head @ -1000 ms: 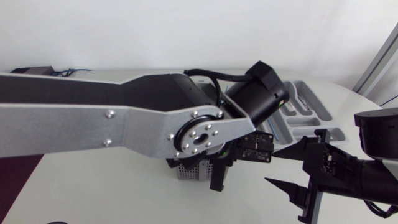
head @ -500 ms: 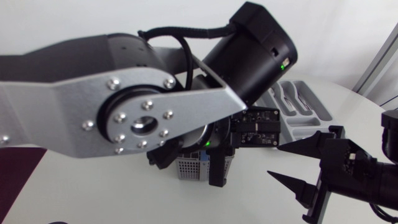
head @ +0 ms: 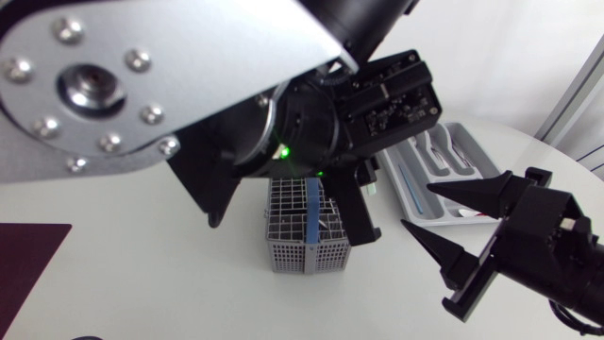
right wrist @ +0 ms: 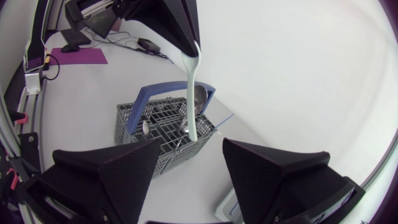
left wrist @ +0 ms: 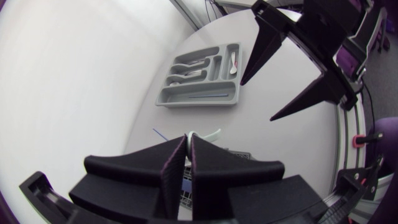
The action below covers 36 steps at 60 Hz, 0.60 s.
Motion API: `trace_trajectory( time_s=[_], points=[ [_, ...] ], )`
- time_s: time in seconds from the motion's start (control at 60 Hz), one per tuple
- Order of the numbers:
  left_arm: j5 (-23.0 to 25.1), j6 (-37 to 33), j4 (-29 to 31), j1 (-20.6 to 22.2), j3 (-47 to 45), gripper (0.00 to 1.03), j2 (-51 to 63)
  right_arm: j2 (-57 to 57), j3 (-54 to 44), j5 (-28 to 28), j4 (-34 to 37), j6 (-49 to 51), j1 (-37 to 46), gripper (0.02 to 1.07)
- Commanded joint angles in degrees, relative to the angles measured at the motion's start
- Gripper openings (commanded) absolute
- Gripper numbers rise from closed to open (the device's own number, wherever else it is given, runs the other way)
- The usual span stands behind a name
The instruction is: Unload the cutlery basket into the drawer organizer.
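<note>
Nearest, at the right edge of the counter, the right claw hangs with its two wedge fingers spread wide and nothing between them, pointing left toward the cutlery basket. At the near left a dark purple mat lies flat on the counter. The grey mesh basket stands upright at mid-counter, its blue handle arching over the top. Inside it a metal spoon stands bowl up, and a thin blue stick leans out over the rim. Right above the basket the left claw is pinched tight on the top of a pale utensil, which hangs straight down. Its lower end is level with the basket's rim, and whether it is clear of the compartments cannot be told. The left arm's broad silver link and black joint fill the head view's far left and hide the counter behind them. Farther off, to the right of the basket and well apart from it, lies the grey drawer organizer, with some cutlery already in its compartments.
</note>
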State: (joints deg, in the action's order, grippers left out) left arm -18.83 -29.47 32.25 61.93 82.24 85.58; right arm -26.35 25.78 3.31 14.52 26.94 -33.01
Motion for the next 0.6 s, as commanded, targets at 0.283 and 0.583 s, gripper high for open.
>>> trace_trajectory(
  time_s=[0.283, 0.583],
  points=[
    [11.27, 15.15, -0.35, -5.15, 2.49, 0.16, 1.69, -8.1, -3.02, -13.95, -15.75, -1.89, -9.88, 0.73],
    [17.95, 19.54, 0.97, -7.18, 3.54, 0.16, 2.22, -16.54, -2.23, -21.5, -24.9, 0.92, -15.32, 0.59]
  ],
)
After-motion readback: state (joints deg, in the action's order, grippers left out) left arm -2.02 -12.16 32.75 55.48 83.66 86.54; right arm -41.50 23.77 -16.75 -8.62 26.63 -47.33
